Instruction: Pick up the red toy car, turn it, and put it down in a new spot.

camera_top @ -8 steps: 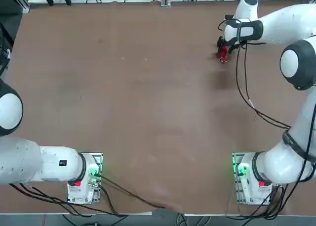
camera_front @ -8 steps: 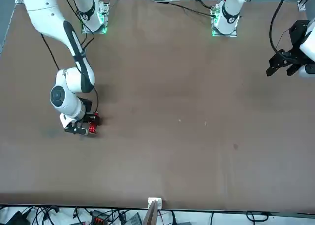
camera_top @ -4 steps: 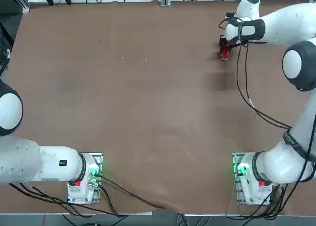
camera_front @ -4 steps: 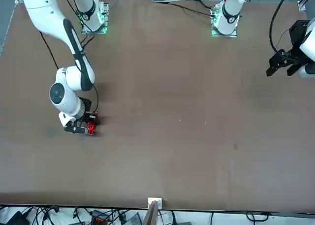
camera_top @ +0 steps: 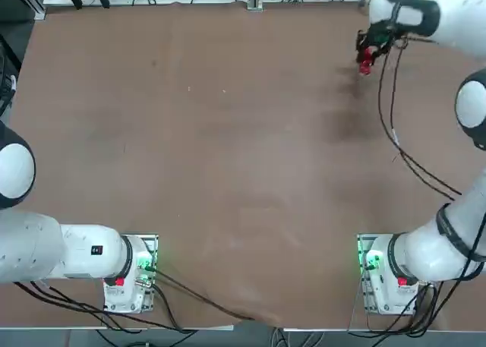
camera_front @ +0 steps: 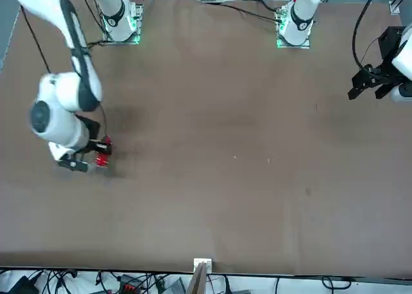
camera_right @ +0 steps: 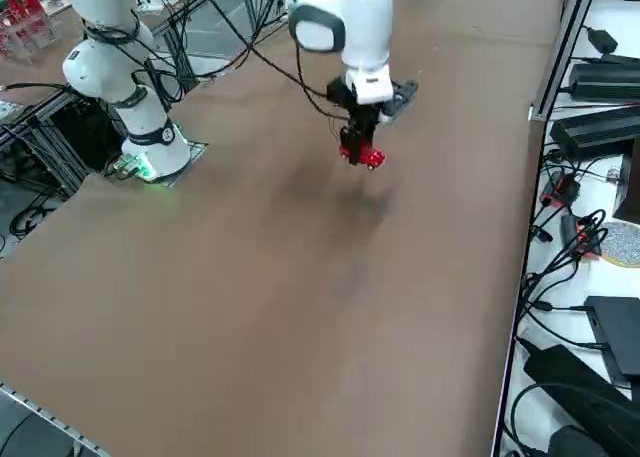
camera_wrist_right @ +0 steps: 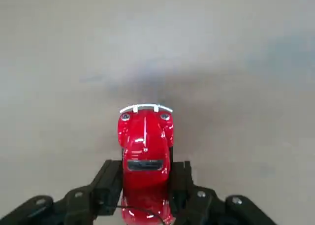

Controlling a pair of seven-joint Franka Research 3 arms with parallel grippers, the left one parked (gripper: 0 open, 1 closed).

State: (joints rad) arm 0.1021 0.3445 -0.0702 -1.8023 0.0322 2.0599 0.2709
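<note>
We have the tiny glossy red plastic toy car (camera_wrist_right: 145, 158) clamped between the black two-finger right gripper (camera_wrist_right: 146, 178), jaws closed on its sides, nose with the silver bumper pointing out past the fingertips. It hangs clear of the brown table (camera_right: 250, 277), near the far right corner; the side view shows a gap and a faint shadow below the car (camera_right: 362, 156). We judge pickup done; the turn and the set-down are left. How far it is turned we can't tell. In the top view the car (camera_top: 367, 61) is part hidden by the wrist. The car's rear is cut off in the wrist view.
</note>
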